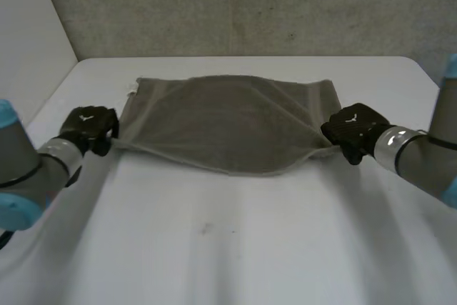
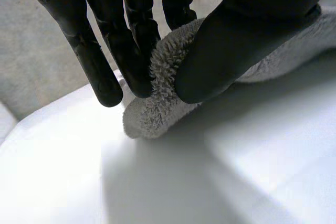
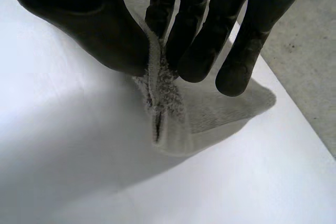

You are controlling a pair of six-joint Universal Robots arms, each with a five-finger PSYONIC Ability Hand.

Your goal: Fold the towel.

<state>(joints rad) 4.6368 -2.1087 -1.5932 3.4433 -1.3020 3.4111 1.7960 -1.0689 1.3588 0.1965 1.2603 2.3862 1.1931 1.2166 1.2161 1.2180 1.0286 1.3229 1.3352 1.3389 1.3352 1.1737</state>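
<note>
A grey-brown towel [image 1: 228,119] is stretched between my two hands over the white table [image 1: 228,248]. Its far edge lies on the table and its near edge sags in the middle. My left hand [image 1: 89,128] pinches the near left corner; in the left wrist view the thumb [image 2: 220,56] presses the fuzzy towel corner [image 2: 157,103] against the fingers [image 2: 110,40]. My right hand [image 1: 353,130] pinches the near right corner; in the right wrist view the towel edge [image 3: 160,103] is squeezed between the thumb [image 3: 100,30] and the fingers [image 3: 210,30].
A grey wall [image 1: 250,5] rises behind the table's far edge. A white panel [image 1: 28,33] stands at the far left. Bare white table top lies between the towel and the front edge.
</note>
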